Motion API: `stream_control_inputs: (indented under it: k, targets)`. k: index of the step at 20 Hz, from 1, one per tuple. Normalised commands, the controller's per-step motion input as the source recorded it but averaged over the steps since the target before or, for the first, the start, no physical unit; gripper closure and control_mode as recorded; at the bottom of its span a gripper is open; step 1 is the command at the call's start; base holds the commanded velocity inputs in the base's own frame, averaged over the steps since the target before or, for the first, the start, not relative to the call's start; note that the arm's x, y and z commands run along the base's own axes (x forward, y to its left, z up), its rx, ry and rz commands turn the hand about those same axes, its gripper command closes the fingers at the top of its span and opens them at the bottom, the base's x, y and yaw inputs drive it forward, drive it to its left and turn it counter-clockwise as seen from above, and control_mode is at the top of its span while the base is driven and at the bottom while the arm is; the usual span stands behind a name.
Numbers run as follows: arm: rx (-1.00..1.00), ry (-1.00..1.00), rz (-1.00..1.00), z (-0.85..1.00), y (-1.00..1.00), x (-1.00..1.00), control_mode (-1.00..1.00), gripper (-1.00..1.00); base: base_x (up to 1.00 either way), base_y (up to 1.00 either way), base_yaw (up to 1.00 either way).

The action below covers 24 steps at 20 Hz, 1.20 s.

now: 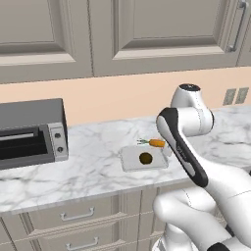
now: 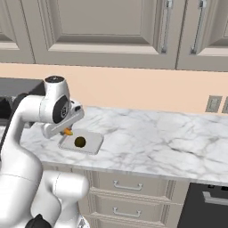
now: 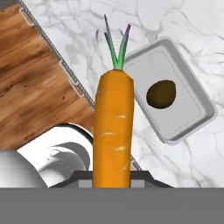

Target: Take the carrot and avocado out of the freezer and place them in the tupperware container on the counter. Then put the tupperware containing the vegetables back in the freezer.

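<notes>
My gripper (image 2: 65, 129) is shut on the carrot (image 3: 113, 131), a bright orange root with a green top, which hangs above the counter (image 1: 88, 162). The carrot (image 1: 157, 143) hovers by the far right corner of the tupperware container (image 1: 131, 159), a shallow pale tray lying on the marble. Inside the container sits the avocado (image 1: 145, 158), a dark rounded lump. In the right base view the carrot (image 2: 67, 132) pokes out under the hand, just left of the container (image 2: 91, 143) and the avocado (image 2: 80, 142). The freezer is out of view.
A dark toaster oven (image 1: 29, 132) stands on the counter at the left. Upper cabinets (image 1: 162, 29) hang above, with wall outlets (image 1: 235, 96) at the right. Drawers (image 2: 127, 187) run below the worktop and a black oven (image 2: 209, 205) sits at the lower right.
</notes>
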Motion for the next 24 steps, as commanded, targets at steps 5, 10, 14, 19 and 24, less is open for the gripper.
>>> stream_control_inputs:
  k: [5, 10, 14, 19, 24]
  targets:
    - [-0.02, 0.01, 0.14, -0.45, 0.02, 0.45, -1.0, 1.0, 0.0, 0.0, 0.0]
    - [-0.04, 0.01, 0.01, -0.49, 0.01, 0.51, -1.0, 1.0, 0.0, 0.0, 0.0]
    - [0.0, 0.0, 0.01, -0.35, 0.0, 0.44, -1.0, 1.0, 0.0, 0.0, 0.0]
    - [0.0, 0.01, 0.0, -0.28, 0.0, 0.39, -1.0, 1.0, 0.0, 0.0, 0.0]
    - [0.0, 0.02, 0.0, -0.25, 0.02, 0.37, -1.0, 1.0, 0.0, 0.0, 0.0]
